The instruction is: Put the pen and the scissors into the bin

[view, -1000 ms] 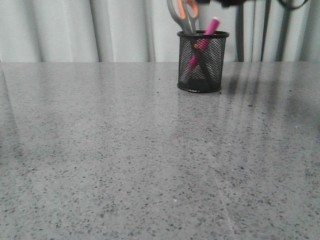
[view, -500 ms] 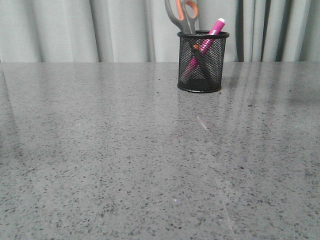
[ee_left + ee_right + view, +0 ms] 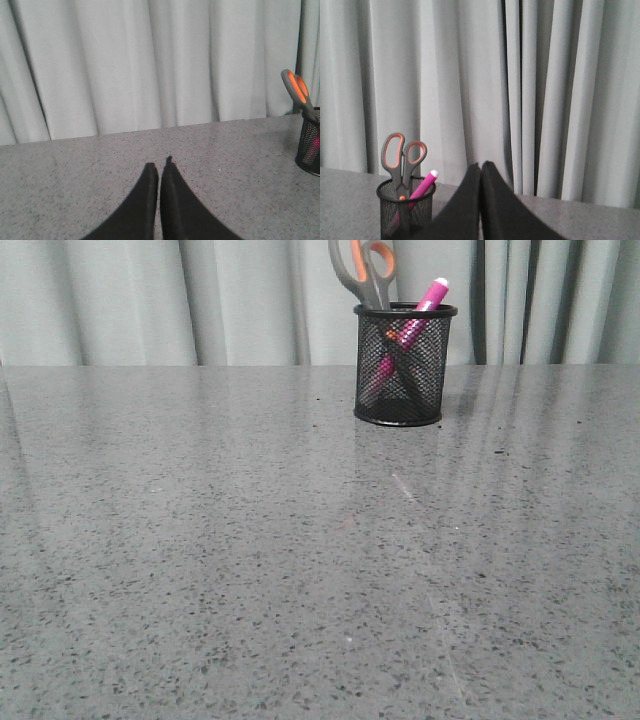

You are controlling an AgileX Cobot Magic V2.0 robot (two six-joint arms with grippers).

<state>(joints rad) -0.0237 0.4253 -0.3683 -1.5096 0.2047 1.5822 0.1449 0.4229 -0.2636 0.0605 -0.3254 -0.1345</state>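
We see the bin (image 3: pixel 405 365), a small black wire-mesh cylinder with a solid rim and base, standing upright toward the far edge of the speckled grey stone table (image 3: pixel 250 560), a little right of centre. Behind it hang pale pleated curtains (image 3: pixel 150 300). Inside the bin stand the scissors (image 3: pixel 365 275), blades down, their dark grey handle loops lined with orange rising well above the rim. The pen (image 3: pixel 412 318), a thick bright pink marker with a small white tip, leans across them, its upper end poking out over the rim to the right.

Our left gripper (image 3: pixel 159 167) has its smooth, tapered black fingers pressed together, pinching nothing, raised over bare table; the bin (image 3: pixel 310 150) sits well apart to its right. Our right gripper (image 3: pixel 480 166) is likewise closed on nothing, raised in the air, with the bin (image 3: pixel 405 212) off to its left and farther away.
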